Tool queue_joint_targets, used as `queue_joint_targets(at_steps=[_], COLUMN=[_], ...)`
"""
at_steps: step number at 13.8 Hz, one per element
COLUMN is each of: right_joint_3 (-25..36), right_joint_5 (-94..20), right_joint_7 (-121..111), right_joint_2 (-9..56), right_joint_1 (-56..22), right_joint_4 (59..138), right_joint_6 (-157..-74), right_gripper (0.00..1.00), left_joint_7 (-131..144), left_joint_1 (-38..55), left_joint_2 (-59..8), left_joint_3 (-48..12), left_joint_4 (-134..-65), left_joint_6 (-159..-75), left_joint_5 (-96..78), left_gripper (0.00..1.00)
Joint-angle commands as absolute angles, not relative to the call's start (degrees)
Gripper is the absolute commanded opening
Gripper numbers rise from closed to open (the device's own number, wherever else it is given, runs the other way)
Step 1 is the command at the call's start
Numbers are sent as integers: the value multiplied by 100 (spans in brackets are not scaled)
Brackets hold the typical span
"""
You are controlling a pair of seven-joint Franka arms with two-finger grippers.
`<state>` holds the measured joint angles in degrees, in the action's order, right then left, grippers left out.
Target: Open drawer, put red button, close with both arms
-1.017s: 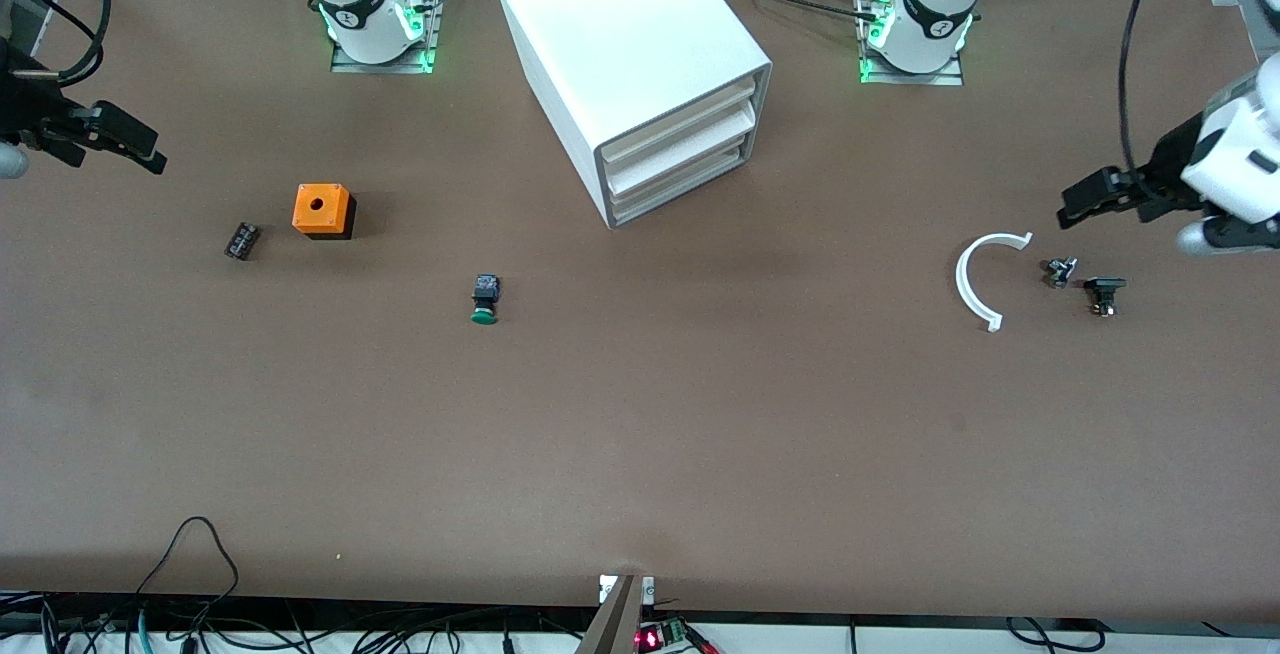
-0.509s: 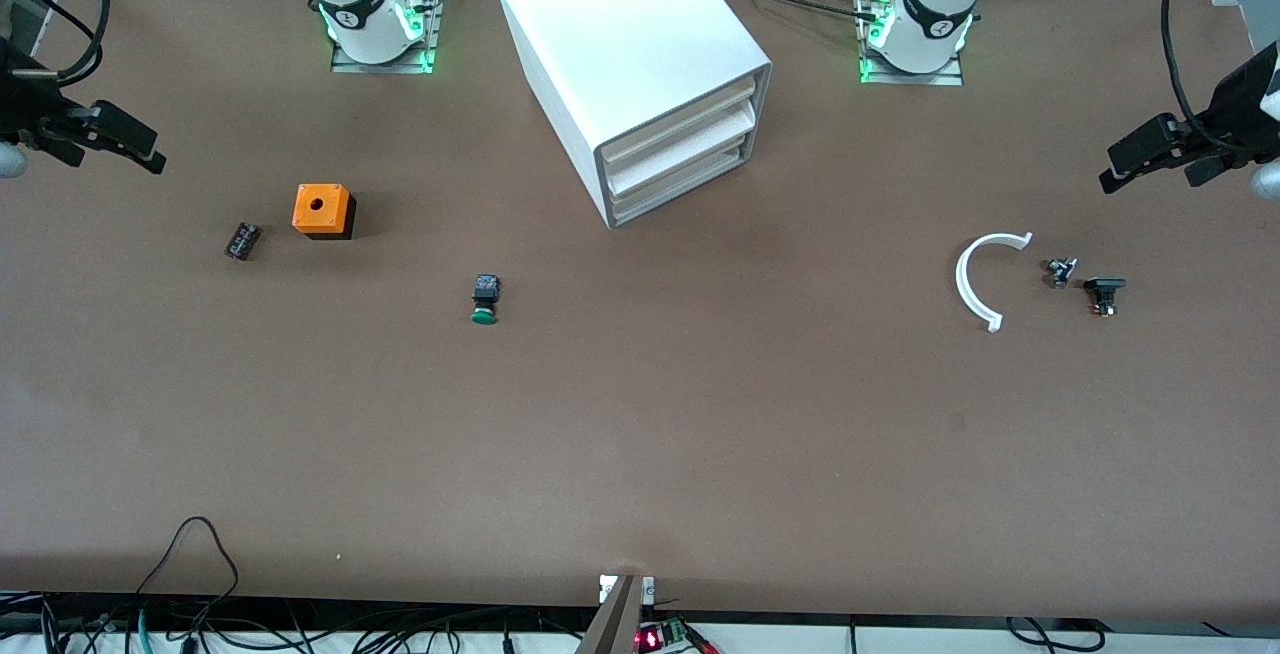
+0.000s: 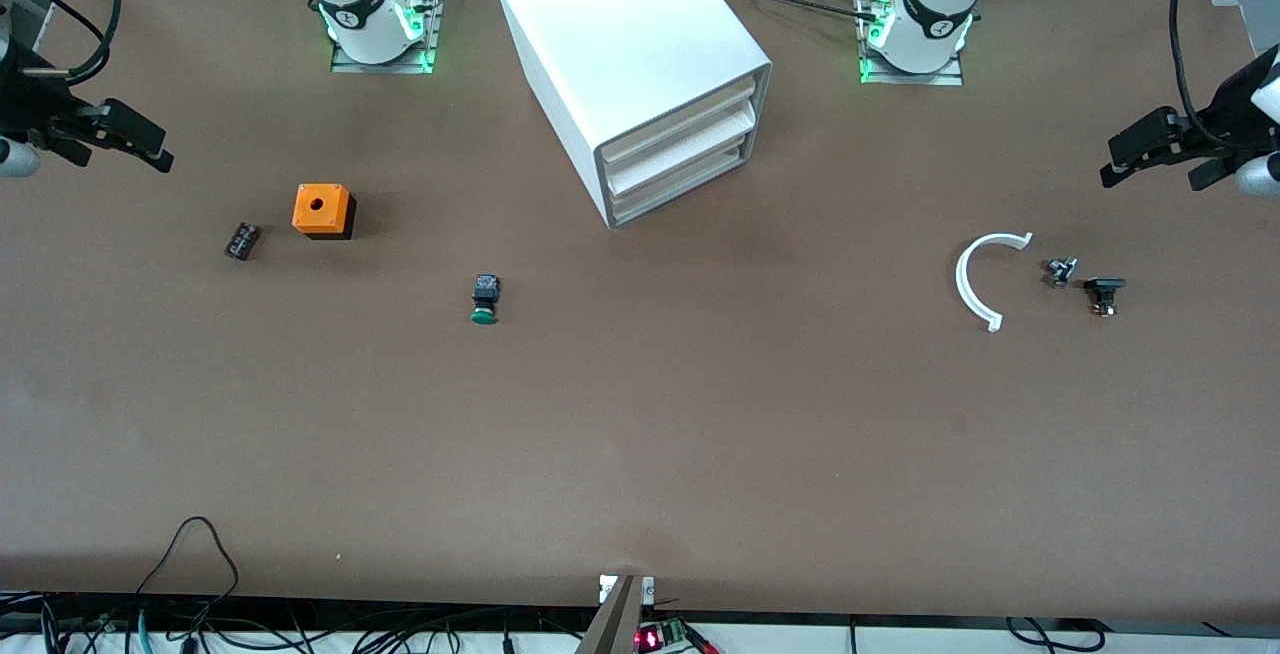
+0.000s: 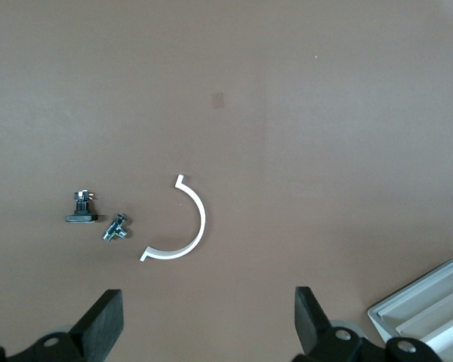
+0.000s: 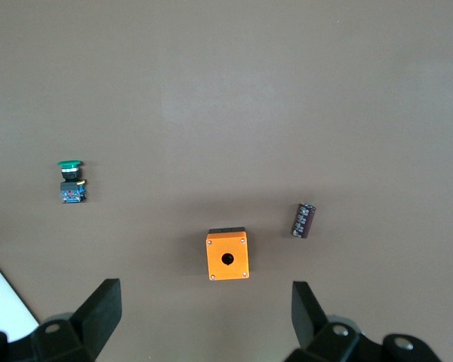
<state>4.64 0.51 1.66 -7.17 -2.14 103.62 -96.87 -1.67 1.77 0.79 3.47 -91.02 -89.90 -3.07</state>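
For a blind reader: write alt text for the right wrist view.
The open right gripper hangs over a brown table above an orange box with a round hole, between a green-capped button and a small dark cylinder.

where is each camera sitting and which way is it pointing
Front view: high across the table, facing both arm bases, looking down on the cabinet; right gripper and left gripper hang open at the table's ends.
Left wrist view: on the left wrist, looking down at the white arc; its own fingers show.
Right wrist view: on the right wrist, looking down at the orange box and green button; its own fingers show.
Shared: front view also shows the arc, box and green button.
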Motion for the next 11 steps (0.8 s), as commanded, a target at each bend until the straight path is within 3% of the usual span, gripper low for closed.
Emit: queue_joint_targets(at_steps=[1,11], right_joint_3=[413,457], right_joint_5=[132,132], right_joint_7=[202,211], right_joint_2=[-843,-975], right_joint_1=[-158,-141], right_joint_4=[10476,10775], right_joint_6=[-9633,-9694], right_gripper=[100,100], left_joint_7=[-334,-325], left_joint_1=[202,202], left_joint_2=[-9,-17], left_joint_3=[369,343], left_joint_4=[-8939,-8868], left_joint_6=[-8842,-8789], left_joint_5=[-264,-272], left_gripper=[100,100])
